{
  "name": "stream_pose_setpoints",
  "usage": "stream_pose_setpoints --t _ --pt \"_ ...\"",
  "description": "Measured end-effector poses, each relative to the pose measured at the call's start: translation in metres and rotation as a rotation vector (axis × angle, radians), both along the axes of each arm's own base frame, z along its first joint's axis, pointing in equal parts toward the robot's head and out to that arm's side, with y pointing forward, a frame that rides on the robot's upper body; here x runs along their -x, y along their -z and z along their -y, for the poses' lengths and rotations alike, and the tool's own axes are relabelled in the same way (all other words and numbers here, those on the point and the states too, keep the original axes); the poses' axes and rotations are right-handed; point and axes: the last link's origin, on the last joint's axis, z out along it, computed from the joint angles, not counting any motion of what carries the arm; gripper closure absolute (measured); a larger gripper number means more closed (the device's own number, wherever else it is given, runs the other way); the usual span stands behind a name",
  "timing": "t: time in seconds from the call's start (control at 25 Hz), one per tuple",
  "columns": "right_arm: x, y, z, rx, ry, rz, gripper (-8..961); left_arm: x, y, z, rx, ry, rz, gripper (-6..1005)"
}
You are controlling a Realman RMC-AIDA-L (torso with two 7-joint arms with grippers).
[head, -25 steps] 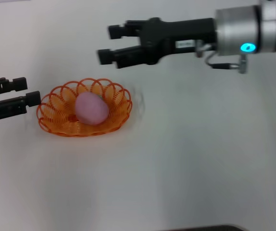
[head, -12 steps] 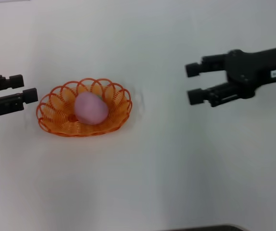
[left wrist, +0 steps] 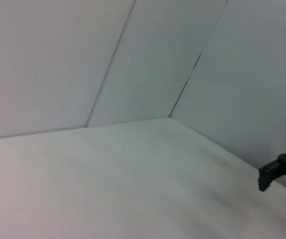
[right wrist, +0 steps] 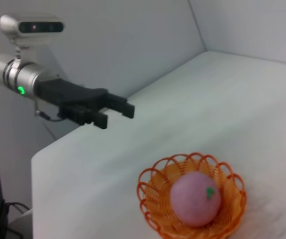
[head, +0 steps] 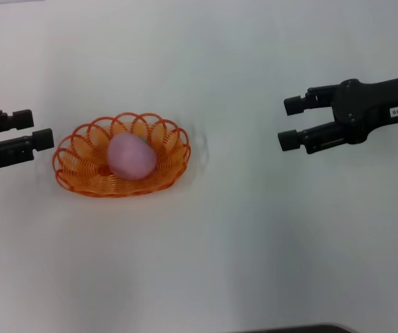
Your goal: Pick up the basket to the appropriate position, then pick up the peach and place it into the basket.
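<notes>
Between my 2 grippers, on the white table (head: 268,250), the job looks done: the right gripper (head: 292,123) has its 2 fingers spread with nothing between them, well apart from the basket (head: 164,170) on my left side, and the left gripper (head: 31,130) sits just beside the basket's left rim, its 2 fingers also parted and empty, close to the wire loops but, as far as I can judge, not touching them. The peach (head: 132,156) lies inside the basket, resting against the middle of the bowl with its green stem turned up in the right wrist view (right wrist: 209,192). The step in hand, as I read it, is clearing both arms away, and doing that well means drawing the left gripper straight off from the rim so no finger catches a loop and drags the light basket, and keeping the right one high and wide of the fruit. What I cannot make out: the left arm is cut off at the frame edge in the head view; the left wrist camera shows only bare table and walls, plus 1 dark fingertip (left wrist: 272,175) far off, presumably the other arm's; and I cannot confirm that the basket sits flat.
</notes>
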Motion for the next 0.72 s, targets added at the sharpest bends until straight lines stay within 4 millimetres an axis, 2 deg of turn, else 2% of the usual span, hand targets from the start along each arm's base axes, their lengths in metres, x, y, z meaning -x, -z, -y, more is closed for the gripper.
stream_pose_setpoints --t 0.72 --pt "0.0018 -0.0003 -0.0057 -0.040 0.010 -0.013 12 0.0000 0.0003 -0.0007 0.001 0.001 -0.003 322"
